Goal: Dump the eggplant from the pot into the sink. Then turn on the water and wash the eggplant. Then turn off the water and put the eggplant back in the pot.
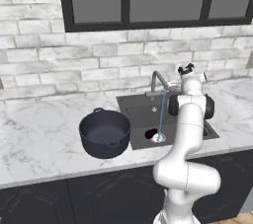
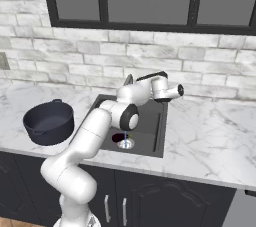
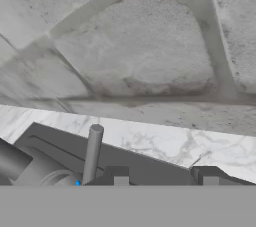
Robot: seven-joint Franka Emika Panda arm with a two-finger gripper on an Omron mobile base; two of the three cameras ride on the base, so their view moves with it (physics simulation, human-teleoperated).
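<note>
Eggplant (image 1: 149, 133): lies in the sink (image 1: 141, 107), just beside the silver drain (image 1: 158, 138).
Water (image 1: 162, 112): thin blue stream falls from the faucet (image 1: 157, 81) onto the drain.
Pot (image 1: 105, 132): upright on the marble surface (image 1: 39, 134), left of the sink.
Pincer (image 3: 165, 177): spread open, pinching nothing, near the faucet lever (image 3: 92, 153).

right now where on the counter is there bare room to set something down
Bare marble left of the pot, and a wide stretch right of the sink toward the wall. Crowded: the sink itself, with the eggplant by the drain, water running from the faucet, and the arm above.
</note>
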